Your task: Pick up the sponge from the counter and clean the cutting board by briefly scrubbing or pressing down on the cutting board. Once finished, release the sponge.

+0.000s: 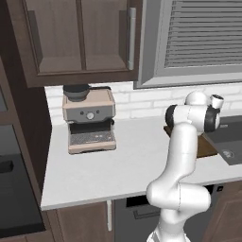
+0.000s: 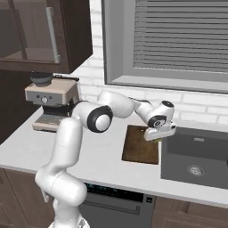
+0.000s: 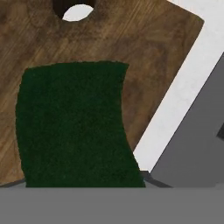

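A coffee machine (image 1: 89, 119) stands upright at the back of the worktop, close to the white brick wall (image 1: 137, 101), with a dark round part on its top and a drip grille at its front. Dark wooden wall cupboards (image 1: 80, 40) with a long metal handle (image 1: 132, 38) hang above it. A window with closed slatted blinds (image 2: 178, 35) sits in a grey frame. Below the window lies a dark sink basin (image 2: 196, 156) with a round drain (image 2: 194, 169). A dishwasher front (image 2: 113, 202) sits under the worktop.
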Motion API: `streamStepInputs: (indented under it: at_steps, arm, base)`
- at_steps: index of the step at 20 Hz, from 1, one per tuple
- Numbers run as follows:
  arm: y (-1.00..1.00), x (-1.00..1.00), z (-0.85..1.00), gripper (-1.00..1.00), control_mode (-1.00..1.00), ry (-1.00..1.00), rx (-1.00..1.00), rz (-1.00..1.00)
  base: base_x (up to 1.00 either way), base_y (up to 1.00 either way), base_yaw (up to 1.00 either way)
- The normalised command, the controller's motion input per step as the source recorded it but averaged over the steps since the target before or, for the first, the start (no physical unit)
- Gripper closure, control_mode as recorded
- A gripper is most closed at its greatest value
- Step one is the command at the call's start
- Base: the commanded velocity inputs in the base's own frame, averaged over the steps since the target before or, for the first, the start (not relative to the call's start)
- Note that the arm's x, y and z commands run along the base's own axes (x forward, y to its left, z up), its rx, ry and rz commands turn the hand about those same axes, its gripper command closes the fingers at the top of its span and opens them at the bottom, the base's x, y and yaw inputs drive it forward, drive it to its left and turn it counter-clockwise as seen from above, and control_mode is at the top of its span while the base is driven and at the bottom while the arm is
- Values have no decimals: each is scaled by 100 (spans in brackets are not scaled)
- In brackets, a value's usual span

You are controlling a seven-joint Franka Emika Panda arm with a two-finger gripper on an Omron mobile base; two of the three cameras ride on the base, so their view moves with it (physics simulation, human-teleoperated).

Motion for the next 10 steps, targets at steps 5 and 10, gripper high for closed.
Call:
streamStepInputs:
  at_steps: [5,10]
  arm:
    - [36,85,-39,100,-100,7,0,0]
    - [30,48,-54,100,-100,3,0,1]
  base:
    - [0,0,0]
    - [0,0,0]
